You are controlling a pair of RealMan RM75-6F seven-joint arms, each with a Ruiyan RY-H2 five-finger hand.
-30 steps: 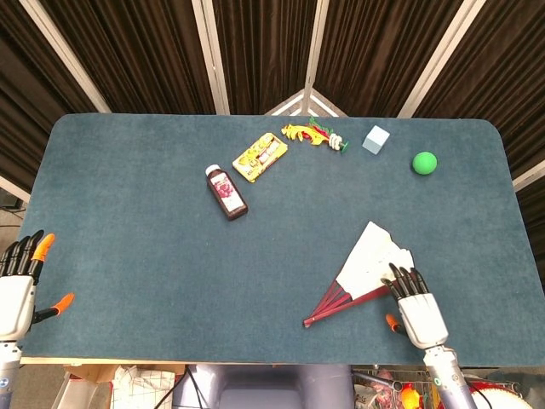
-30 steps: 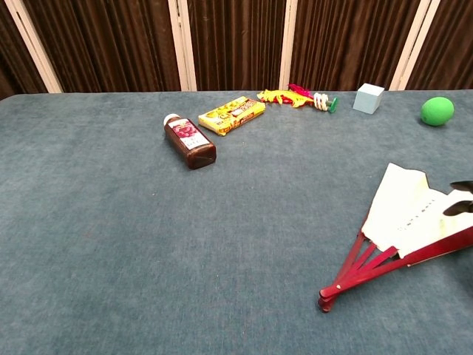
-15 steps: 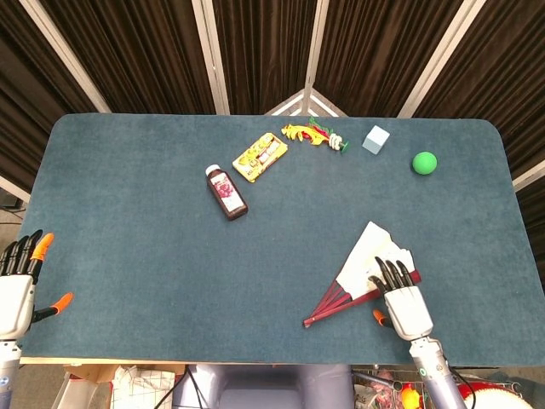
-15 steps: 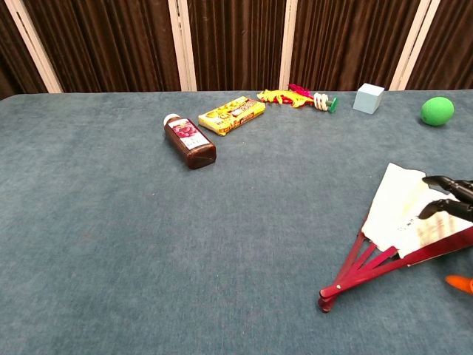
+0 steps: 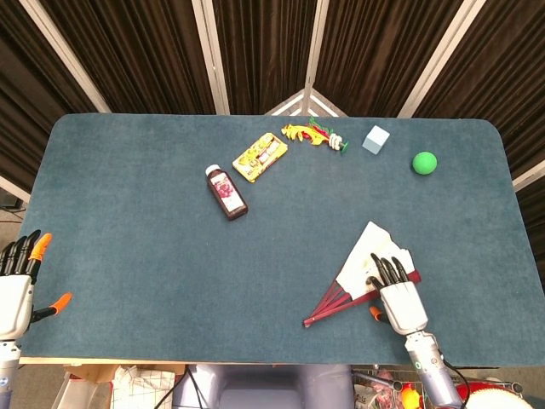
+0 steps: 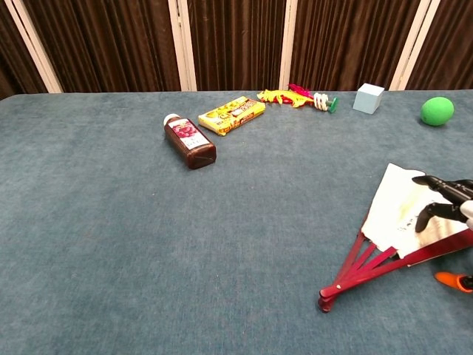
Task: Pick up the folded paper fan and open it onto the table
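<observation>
The right hand [image 5: 398, 294] lay flat over the paper fan [image 5: 364, 273], fingers [image 6: 437, 194] spread, holding nothing; whether they touched the paper could not be determined. The left hand [image 5: 17, 285] hovered with fingers apart at the table's [image 5: 128, 256] near left edge. To finish the spread, press lightly on the outer rib and sweep outward, avoiding tearing the pleats. The fan lay near the front right, partly opened: white leaf, red ribs converging at a pivot.

desk [image 5: 128, 213]: blue cloth top | far side: bottle [image 5: 226, 192] on its side, yellow box [image 5: 260, 157], toy [image 5: 315, 135], pale cube [image 5: 375, 139], green ball [image 5: 424, 163] | near right: fan [image 5: 362, 273], partly open
</observation>
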